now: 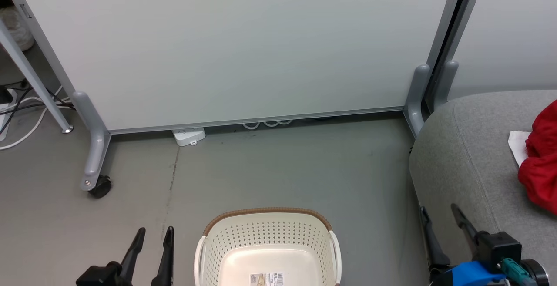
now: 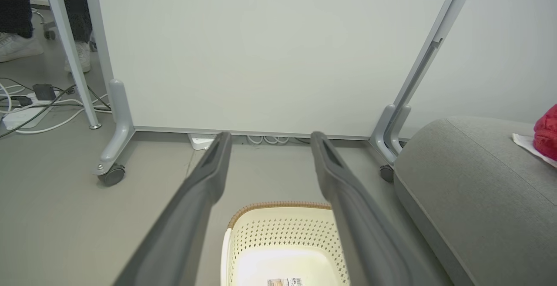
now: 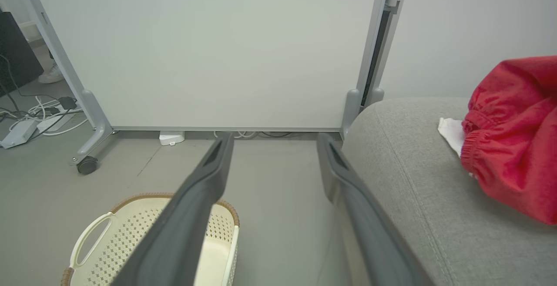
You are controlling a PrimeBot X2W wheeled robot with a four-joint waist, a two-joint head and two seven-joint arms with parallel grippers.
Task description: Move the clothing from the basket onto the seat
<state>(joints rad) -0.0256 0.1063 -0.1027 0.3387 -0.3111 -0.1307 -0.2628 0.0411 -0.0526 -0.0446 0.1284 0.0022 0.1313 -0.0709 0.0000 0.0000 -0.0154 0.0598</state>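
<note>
The cream basket [image 1: 267, 238] with a brown rim stands on the floor at the bottom centre of the head view; its inside shows bare plastic and a label. It is also in the left wrist view as the basket [image 2: 283, 238] and in the right wrist view as the basket [image 3: 130, 233]. Red clothing [image 1: 541, 159] with a white panel lies on the grey seat [image 1: 470, 159] at the right, seen closer as clothing [image 3: 513, 133] on the seat [image 3: 417, 181]. My left gripper [image 1: 154, 233] is open, left of the basket. My right gripper [image 1: 438, 210] is open, at the seat's front corner.
A white wheeled partition [image 1: 235, 46] stands behind the basket, with castor feet [image 1: 99, 186] and a power strip [image 1: 189, 136] under its edge. Cables [image 1: 26, 103] and a table leg [image 1: 32, 77] lie at the far left. A person's shoes [image 2: 17, 46] show behind the partition.
</note>
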